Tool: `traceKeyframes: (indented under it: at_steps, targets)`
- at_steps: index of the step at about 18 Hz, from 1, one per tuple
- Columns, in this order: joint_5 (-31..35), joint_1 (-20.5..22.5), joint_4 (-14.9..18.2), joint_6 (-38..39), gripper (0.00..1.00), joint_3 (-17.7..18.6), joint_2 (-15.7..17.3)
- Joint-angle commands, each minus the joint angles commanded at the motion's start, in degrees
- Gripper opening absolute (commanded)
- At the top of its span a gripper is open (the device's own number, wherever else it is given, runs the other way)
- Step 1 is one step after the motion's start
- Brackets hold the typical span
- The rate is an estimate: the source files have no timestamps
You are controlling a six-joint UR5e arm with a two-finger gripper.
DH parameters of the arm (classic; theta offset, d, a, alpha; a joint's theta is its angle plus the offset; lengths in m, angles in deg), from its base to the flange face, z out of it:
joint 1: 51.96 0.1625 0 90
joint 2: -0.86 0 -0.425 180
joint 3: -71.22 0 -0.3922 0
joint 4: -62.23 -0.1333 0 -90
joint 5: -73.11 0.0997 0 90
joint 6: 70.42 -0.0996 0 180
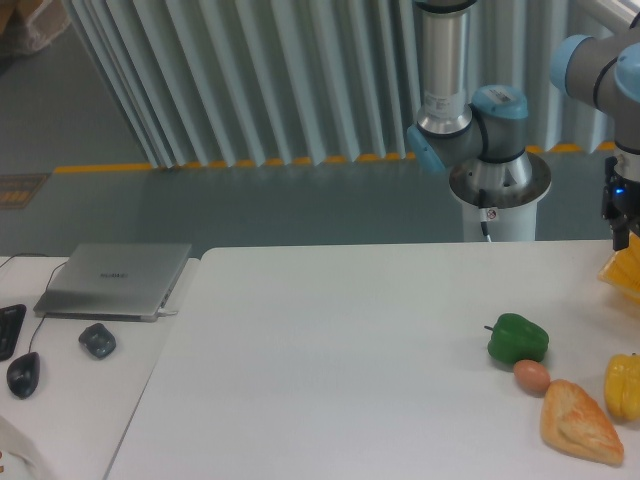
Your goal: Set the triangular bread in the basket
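The triangular bread [579,423], golden-brown and wedge-shaped, lies on the white table at the front right. The basket [624,272] shows only as a yellow-orange corner at the right edge. My gripper [621,235] hangs at the far right, just above the basket's corner and well behind the bread. Only its dark tip shows at the frame edge, so its state is unreadable. Nothing visible is held in it.
A green pepper [517,338] and a small brown egg [532,376] lie just left of the bread; a yellow bell pepper [624,386] sits to its right. On a side table at the left are a laptop [113,279], two mice and a dark device.
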Motion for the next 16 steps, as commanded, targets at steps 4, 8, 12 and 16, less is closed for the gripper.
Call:
traceKeyframes:
  at_steps: [4, 8, 12, 16]
  targets:
    - [-0.09, 0.00, -0.18, 0.09, 1.00, 0.62, -0.09]
    - [-0.09, 0.00, -0.18, 0.09, 1.00, 0.62, -0.09]
    - [-0.18, -2.54, -0.18, 3.06, 1.00, 0.01, -1.13]
    - [0.00, -7.99, -0.87, 9.57, 1.00, -2.10, -4.56]
